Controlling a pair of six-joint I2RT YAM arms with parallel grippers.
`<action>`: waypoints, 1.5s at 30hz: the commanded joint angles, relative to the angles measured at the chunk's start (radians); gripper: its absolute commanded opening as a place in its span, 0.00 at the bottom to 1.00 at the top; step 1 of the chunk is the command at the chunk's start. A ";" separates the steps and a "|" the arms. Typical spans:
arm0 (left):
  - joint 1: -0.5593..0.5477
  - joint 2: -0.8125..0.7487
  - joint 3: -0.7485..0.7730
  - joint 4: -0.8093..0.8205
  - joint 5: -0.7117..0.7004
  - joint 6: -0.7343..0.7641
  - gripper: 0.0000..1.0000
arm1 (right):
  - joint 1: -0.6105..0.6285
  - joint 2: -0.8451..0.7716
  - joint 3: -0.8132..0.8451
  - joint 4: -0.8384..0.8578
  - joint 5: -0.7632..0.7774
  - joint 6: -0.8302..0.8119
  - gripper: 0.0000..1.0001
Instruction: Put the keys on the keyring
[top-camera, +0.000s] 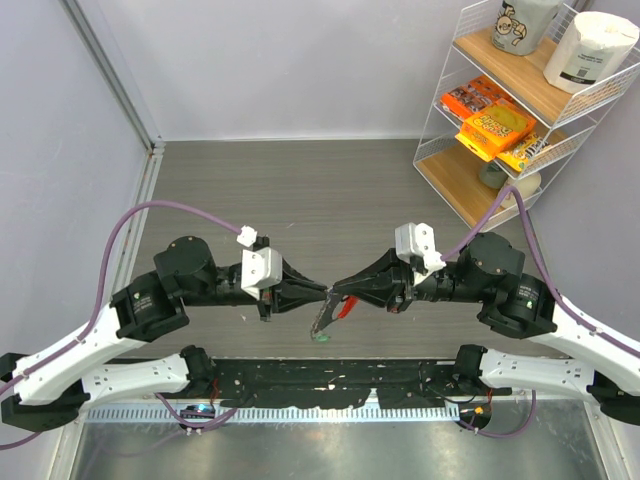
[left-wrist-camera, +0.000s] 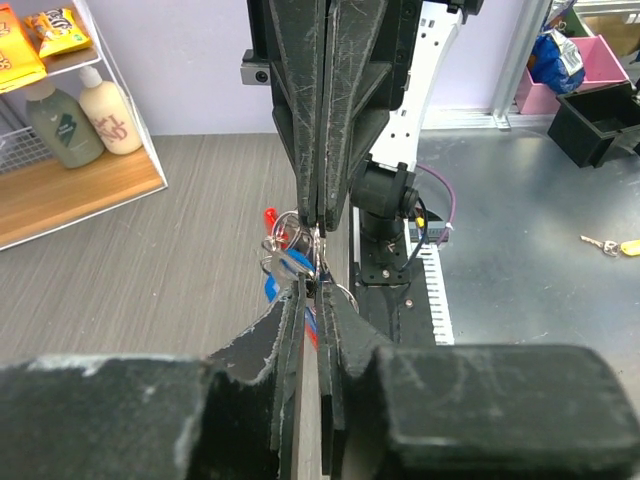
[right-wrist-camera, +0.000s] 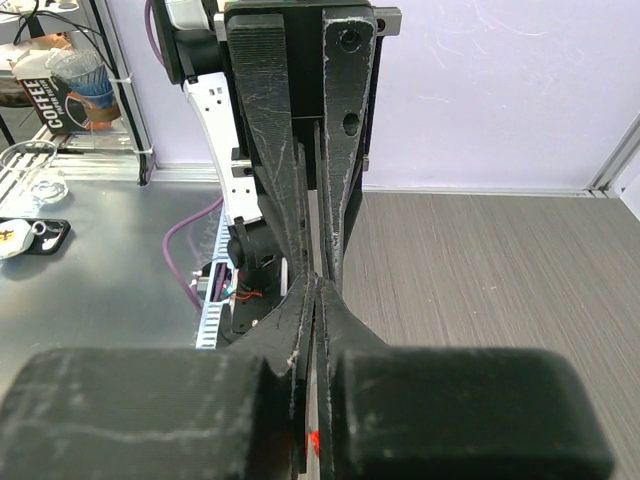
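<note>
Entry: keyring (top-camera: 346, 308), a red clip with a short silvery chain (top-camera: 323, 320), is hanging in the air well above the table (top-camera: 300, 190), where the two arms are meeting tip to tip near the front edge. Keys: a green key (top-camera: 322, 337) is dangling at the bottom of the chain, and a blue key (left-wrist-camera: 293, 263) is sitting in the bunch of rings beside the fingertips in the left wrist view. Whether either key is already threaded on is too small to tell. Right gripper (top-camera: 342, 290): its jaws are pressing fully together, with a speck of red showing between them in its own wrist view, so it appears to be gripping the keyring at the clip. Left gripper (top-camera: 320, 292): its jaws are standing almost together with only a thin slit, and a sliver of blue and red is showing in that slit. Whether it is truly pinching anything cannot be told. Handling, as judged: the whole bunch is looking very light. The keys and rings are stiff, smooth metal and likely to slip or twist between flat pads. The chain is limp, so it will be swinging freely. Best hold: the plastic heads of the keys and the body of the clip, leaving the ring free for threading.
</note>
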 joint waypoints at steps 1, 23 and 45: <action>-0.001 0.003 0.019 0.052 -0.019 -0.004 0.11 | 0.005 -0.007 0.008 0.083 -0.006 0.010 0.06; -0.001 0.015 -0.001 0.085 0.019 -0.024 0.00 | 0.005 -0.092 -0.228 0.511 0.160 0.092 0.06; -0.002 -0.015 -0.033 0.107 0.004 -0.021 0.07 | 0.005 -0.076 -0.327 0.754 0.267 0.171 0.05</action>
